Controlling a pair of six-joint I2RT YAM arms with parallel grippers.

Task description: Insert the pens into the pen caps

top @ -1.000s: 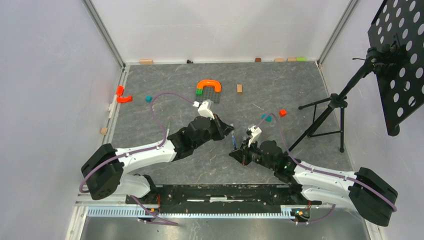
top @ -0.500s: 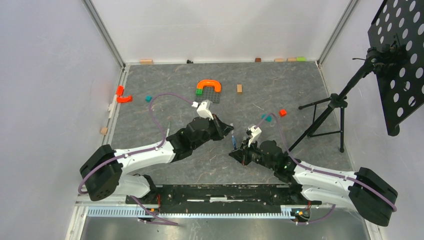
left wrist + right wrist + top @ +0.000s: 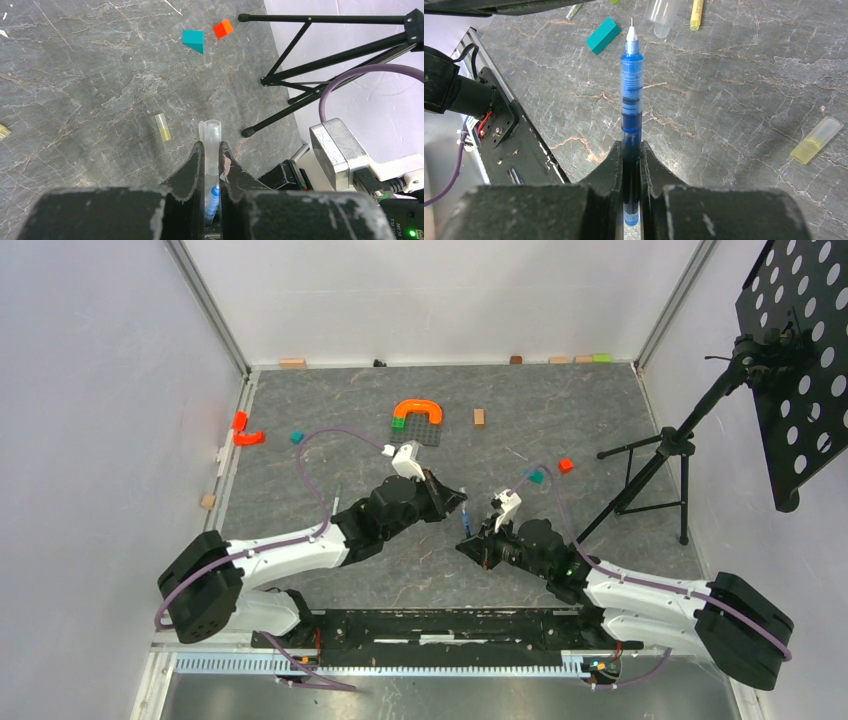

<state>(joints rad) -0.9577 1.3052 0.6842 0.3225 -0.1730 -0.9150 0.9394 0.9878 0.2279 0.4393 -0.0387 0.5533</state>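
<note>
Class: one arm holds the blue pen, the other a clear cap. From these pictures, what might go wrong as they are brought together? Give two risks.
1. Misalignment: in the right wrist view the fine tip of the blue pen sits beside the clear cap, not in line with it; pushing now could jab the cap's wall or bend the tip.
2. Slip: the right gripper pinches only the pen's rear end, so contact may tilt it.

The jaws pinch the blue pen (image 3: 631, 95), its tip near a clear cap (image 3: 663, 14).
</note>
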